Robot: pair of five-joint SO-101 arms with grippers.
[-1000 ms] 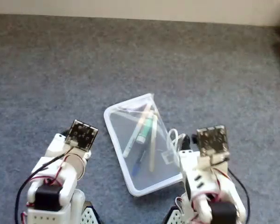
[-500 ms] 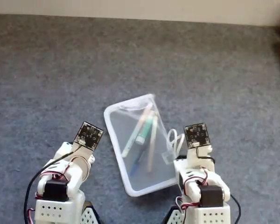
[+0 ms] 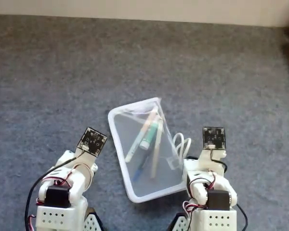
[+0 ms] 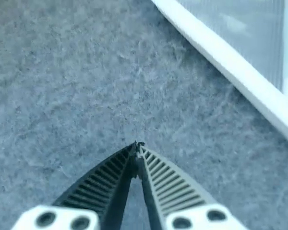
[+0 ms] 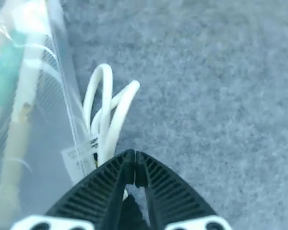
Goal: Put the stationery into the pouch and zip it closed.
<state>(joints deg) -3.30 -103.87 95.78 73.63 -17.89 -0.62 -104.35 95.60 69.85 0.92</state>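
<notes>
Both arms have drawn back toward six o'clock, left gripper [image 4: 137, 146] and right gripper [image 5: 133, 155] each pressed together and empty. The clear plastic zip pouch [image 3: 156, 185] lies mid-table with pens [image 3: 147, 137] inside, white cord loop [image 5: 103, 110] at its three o'clock; the task looks finished.

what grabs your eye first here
A clear pouch lies on the grey carpet between the two arms, with pens inside it. A looped white cord sits at its edge, just ahead of the right gripper, which is shut and empty like the left gripper.
</notes>
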